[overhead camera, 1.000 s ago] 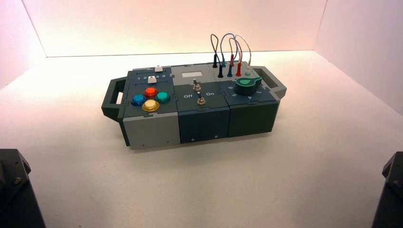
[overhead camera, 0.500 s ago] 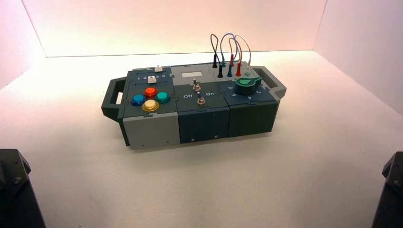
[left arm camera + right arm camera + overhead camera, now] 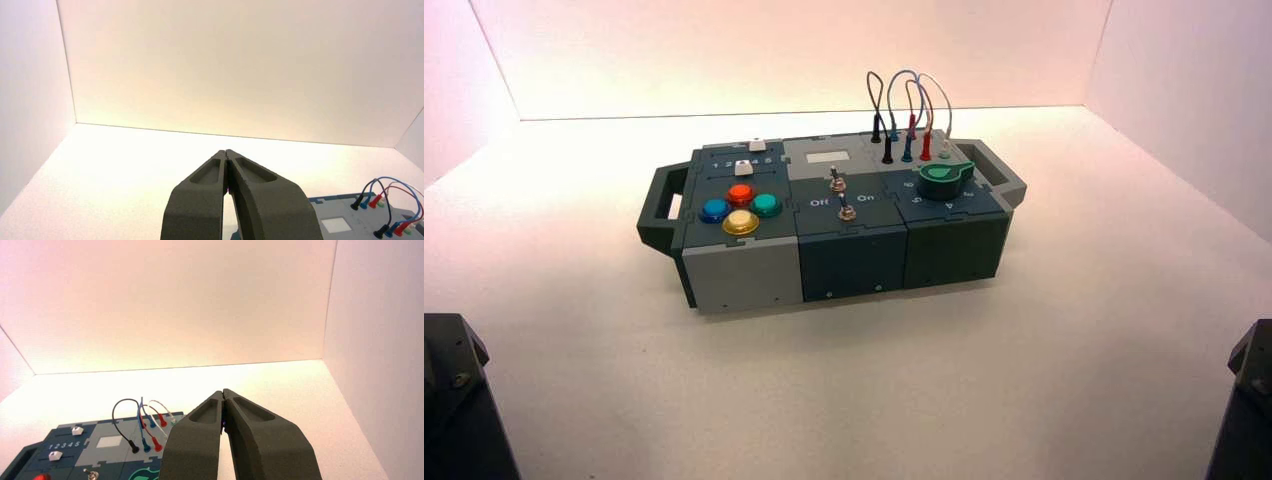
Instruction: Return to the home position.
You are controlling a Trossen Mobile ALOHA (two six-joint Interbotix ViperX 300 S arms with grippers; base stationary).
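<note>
Dark grey box point(image 3: 854, 222) on pale surface point(image 3: 874, 390), beyond both arms and between them, long axis running left to right; neither arm clearly nearer. Left end effector point(image 3: 225, 151) and right end effector point(image 3: 223, 391) closed tip to tip, nothing held, both well apart from box. Coloured buttons, pale sliders, looped wires on top. Home apparently reached; little or no motion required.

Lab-like robot test booth, plain pale walls point(image 3: 804, 60), pale tabletop point(image 3: 844, 390), button-and-switch box point(image 3: 844, 220)
</note>
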